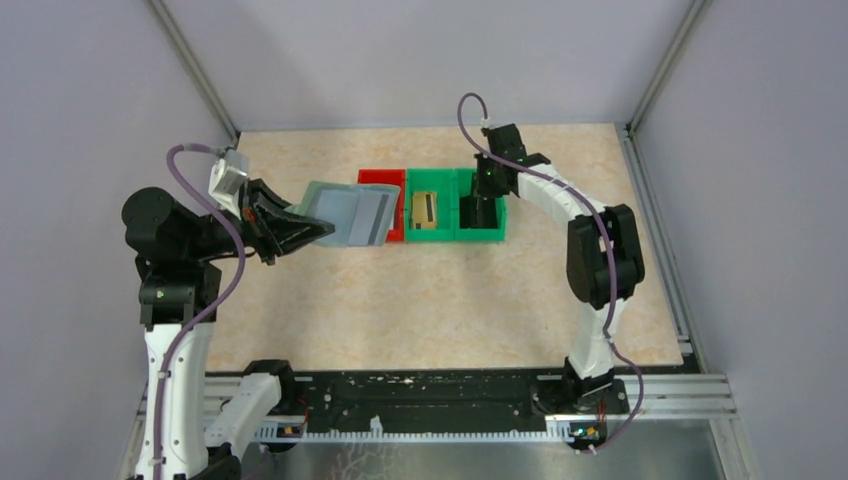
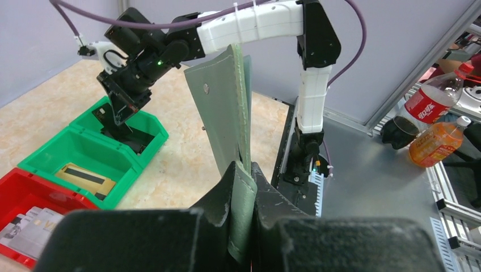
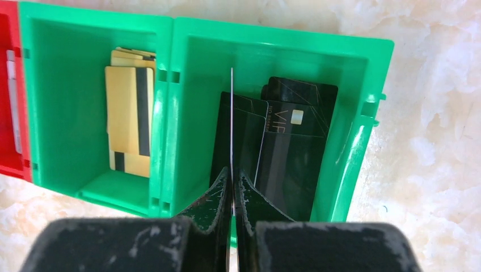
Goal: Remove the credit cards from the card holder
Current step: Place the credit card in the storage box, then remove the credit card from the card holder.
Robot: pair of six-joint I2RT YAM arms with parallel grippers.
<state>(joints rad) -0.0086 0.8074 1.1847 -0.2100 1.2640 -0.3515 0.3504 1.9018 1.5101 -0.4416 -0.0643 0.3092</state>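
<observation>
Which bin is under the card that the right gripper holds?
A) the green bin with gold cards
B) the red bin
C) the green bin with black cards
C: the right gripper pinches a thin card edge-on above the green bin where black cards lie.

White-black arms [image 1: 590, 335], purple cables [image 1: 172, 160]

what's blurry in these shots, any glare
Left wrist view: the left gripper is a dark blur along the bottom edge, the card holder it clamps is sharp. Right wrist view: the right gripper is equally soft, its credit card edge-on as a thin pale line. Top view: even light, no glare on the table.
</observation>
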